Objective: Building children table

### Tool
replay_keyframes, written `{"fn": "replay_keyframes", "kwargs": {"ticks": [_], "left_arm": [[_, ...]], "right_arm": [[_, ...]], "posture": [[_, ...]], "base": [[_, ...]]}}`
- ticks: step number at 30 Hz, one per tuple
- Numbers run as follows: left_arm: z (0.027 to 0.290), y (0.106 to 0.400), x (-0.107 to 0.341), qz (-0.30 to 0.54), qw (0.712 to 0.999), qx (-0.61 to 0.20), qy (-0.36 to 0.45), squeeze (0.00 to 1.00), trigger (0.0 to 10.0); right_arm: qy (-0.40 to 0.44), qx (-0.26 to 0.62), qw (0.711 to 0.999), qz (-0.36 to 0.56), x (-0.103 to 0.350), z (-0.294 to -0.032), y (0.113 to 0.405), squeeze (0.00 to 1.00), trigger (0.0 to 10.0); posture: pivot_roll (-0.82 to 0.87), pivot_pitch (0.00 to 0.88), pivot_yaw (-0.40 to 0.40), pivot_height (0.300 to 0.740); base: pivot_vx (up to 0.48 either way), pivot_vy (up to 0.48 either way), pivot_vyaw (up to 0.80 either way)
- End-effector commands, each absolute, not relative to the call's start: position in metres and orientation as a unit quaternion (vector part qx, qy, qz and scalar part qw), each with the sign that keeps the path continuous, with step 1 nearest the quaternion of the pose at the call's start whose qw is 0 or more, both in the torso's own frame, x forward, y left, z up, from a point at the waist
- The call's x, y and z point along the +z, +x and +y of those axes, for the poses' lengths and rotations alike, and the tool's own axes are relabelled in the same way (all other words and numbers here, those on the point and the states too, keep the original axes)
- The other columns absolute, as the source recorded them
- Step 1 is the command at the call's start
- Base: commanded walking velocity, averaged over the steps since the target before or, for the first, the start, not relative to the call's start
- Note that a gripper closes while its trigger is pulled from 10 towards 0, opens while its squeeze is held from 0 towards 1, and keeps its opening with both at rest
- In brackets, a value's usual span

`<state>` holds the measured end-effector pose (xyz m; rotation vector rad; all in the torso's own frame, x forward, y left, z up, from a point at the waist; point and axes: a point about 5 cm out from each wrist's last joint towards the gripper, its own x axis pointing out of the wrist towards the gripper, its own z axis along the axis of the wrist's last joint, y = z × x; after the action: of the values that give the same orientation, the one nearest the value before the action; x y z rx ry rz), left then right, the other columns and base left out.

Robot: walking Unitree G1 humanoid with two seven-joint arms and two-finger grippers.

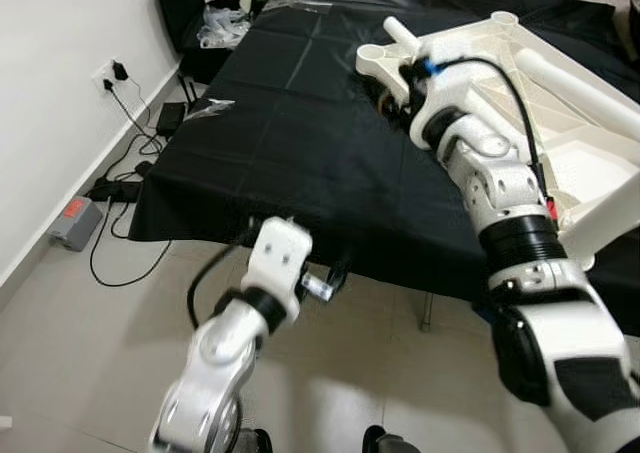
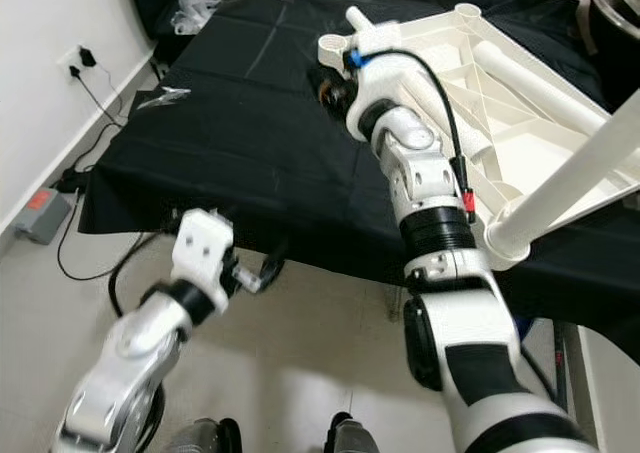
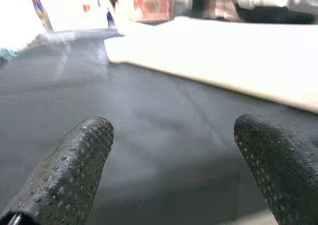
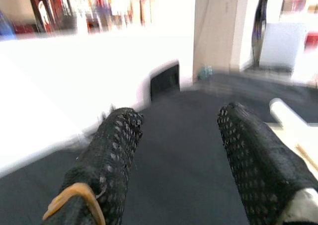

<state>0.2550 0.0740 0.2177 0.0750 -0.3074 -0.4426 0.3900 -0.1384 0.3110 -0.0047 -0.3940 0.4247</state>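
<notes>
Children's table top [image 1: 545, 123], a white moulded plastic panel, lies upside down on the far right part of the desk [image 1: 300, 163], which is draped in a black cloth, its ribbed underside and round corner sockets facing up. By the look of it the build is only partly done: one white leg [image 2: 560, 193] stands out from the near right corner socket, the end of a long, loose white leg sticks out by the near left corner, another white tube [image 1: 575, 83] lies loose across the ribs, and the remaining corner sockets in sight look empty, so more legs probably have to be seated and the table then turned upright. The right arm reaches across the cloth with the right hand [image 4: 174, 150] at that near left corner, its two black fingers spread wide with nothing between them, dark cloth and a white edge ahead. The left hand [image 3: 174, 165] hangs low at the desk's front edge, also wide apart and empty, looking along the cloth toward the panel's white side. Nearby, the grey tiled floor [image 1: 60, 353] carries a wall socket's cables [image 1: 130, 173] and a small grey box [image 1: 75, 221]; a clear wrapper [image 1: 212, 106] lies on the cloth, and bags [image 1: 225, 23] crowd the far corner. The robot's own right forearm hides part of the corner socket.
</notes>
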Motion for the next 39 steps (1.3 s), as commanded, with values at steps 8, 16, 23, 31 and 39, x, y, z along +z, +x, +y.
{"fn": "replay_keyframes", "kwargs": {"ticks": [8,16,23,31,39], "left_arm": [[0.083,0.27,0.238,-0.184,0.968,-0.166,0.048,0.0,10.0],[0.084,0.275,0.247,-0.203,0.965,-0.155,0.058,0.0,10.0],[0.083,0.276,0.246,-0.203,0.964,-0.157,0.063,0.0,10.0],[0.082,0.276,0.244,-0.195,0.967,-0.156,0.059,0.0,10.0],[0.083,0.275,0.237,-0.177,0.971,-0.149,0.06,0.0,10.0]], "right_arm": [[0.011,0.187,0.953,-0.237,0.288,-0.136,0.351,0.0,10.0],[0.02,0.168,0.962,-0.215,0.262,-0.142,0.33,0.0,10.0],[0.017,0.156,0.966,-0.208,0.262,-0.145,0.325,0.0,10.0],[-0.004,0.169,0.962,-0.213,0.277,-0.144,0.328,0.0,10.0],[-0.059,0.177,0.965,-0.185,0.292,-0.151,0.346,0.0,10.0]], "posture": [[0.11,0.177,-0.032,0.74],[0.1,0.123,-0.023,0.74],[0.11,0.114,-0.027,0.74],[0.11,0.127,-0.032,0.74],[0.11,0.14,-0.034,0.74]], "base": [[0.0,0.0,0.0],[0.282,0.0,0.0],[0.359,0.0,0.0],[0.272,0.0,0.0],[0.0,0.0,0.0]]}}
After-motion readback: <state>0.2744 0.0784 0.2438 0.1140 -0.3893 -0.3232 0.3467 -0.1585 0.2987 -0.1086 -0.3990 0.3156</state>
